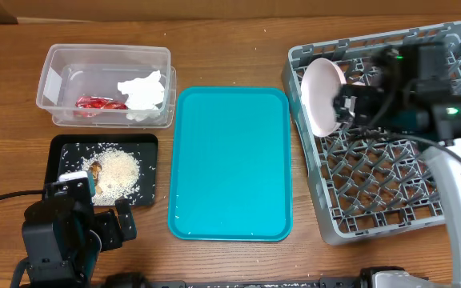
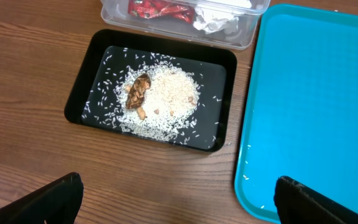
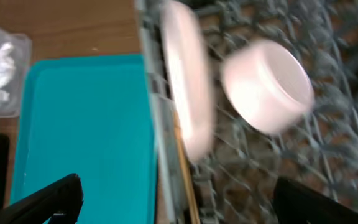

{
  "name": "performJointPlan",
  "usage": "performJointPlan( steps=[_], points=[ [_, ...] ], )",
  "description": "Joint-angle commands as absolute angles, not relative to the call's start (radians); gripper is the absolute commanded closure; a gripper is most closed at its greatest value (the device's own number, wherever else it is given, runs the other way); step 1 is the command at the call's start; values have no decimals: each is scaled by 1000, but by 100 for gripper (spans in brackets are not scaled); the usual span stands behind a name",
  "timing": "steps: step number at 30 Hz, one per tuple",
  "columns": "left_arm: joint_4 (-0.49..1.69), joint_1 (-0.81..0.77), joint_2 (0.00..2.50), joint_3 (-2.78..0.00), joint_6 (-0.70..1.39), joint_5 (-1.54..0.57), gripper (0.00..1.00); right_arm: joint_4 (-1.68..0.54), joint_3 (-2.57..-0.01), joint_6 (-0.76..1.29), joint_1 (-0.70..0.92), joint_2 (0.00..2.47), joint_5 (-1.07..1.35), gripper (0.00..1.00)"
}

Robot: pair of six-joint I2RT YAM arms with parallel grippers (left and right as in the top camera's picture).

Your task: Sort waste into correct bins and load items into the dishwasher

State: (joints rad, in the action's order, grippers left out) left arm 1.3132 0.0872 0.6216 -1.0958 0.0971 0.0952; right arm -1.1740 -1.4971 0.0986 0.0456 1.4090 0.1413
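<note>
At far left you have the clear tub, holding the red-and-silver wrapper and the white napkin. Just nearer, the black tray carries the rice and the brown scrap. Your left gripper hovers near that tray, fingers spread, empty. The teal tray lies mid-table. On the right, inside the grey rack, a white plate stands on edge at the left wall, with a cup on its side beside it. Your right gripper hangs above them, spread, holding nothing.
</note>
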Motion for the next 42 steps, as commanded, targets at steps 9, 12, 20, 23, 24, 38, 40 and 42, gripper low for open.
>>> performJointPlan(
  steps=[9, 12, 20, 23, 24, 38, 40, 42],
  points=[
    [1312, 91, 622, -1101, 93, 107, 0, -1256, -1343, 11, -59, 1249, 161, 0],
    [1312, 91, 622, -1101, 93, 107, 0, -1150, -1189, 11, -59, 1076, 140, 0],
    [1312, 91, 622, -1101, 93, 107, 0, -1101, -947, 11, -59, 725, 109, 0],
    [1312, 91, 622, -1101, 93, 107, 0, -1144, -947, 11, -59, 709, 109, 0],
    [1312, 91, 622, -1101, 93, 107, 0, -1150, -947, 11, -59, 709, 109, 0],
    [1312, 91, 622, -1101, 93, 107, 0, -1155, -947, 11, -59, 714, 109, 0],
    [1312, 91, 622, -1101, 93, 107, 0, -1155, -947, 11, -59, 714, 109, 0],
    [1312, 91, 622, -1101, 93, 107, 0, -1155, -947, 11, -59, 713, 109, 0]
  ],
)
